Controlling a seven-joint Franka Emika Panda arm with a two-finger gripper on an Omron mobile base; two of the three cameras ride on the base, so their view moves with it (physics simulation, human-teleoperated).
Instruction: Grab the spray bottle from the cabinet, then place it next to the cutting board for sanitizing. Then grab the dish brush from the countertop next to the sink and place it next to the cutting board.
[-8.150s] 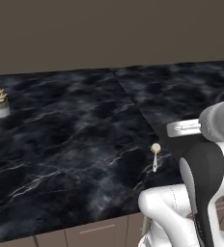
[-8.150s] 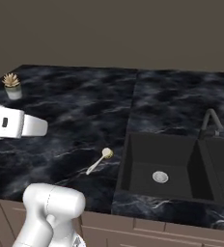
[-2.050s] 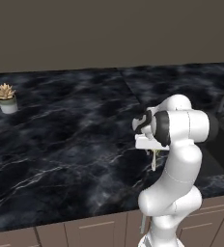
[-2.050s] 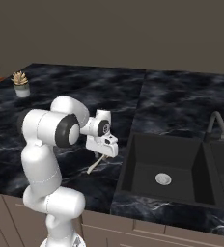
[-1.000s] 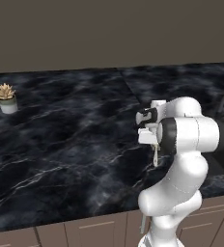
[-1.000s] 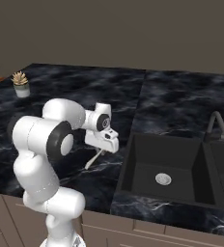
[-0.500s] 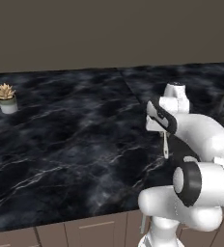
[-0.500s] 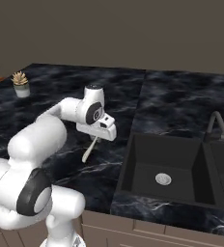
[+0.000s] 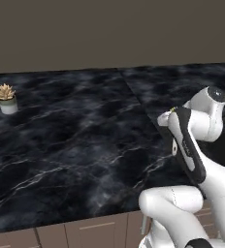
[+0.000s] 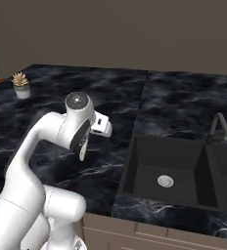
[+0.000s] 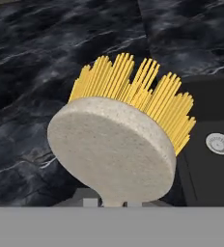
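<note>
The gripper [image 10: 82,155] holds the dish brush [image 11: 119,140] clamped above the black marble countertop [image 10: 52,105], left of the sink [image 10: 169,171], whose basin holds only its drain [image 10: 165,181].

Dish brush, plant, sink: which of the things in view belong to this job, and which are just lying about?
Part of the job:
- dish brush, held in the shut claw, lifted off the counter
- countertop, the black marble surface it came from

Just lying about:
- potted succulent, far back on the countertop
- sink with its faucet
</note>
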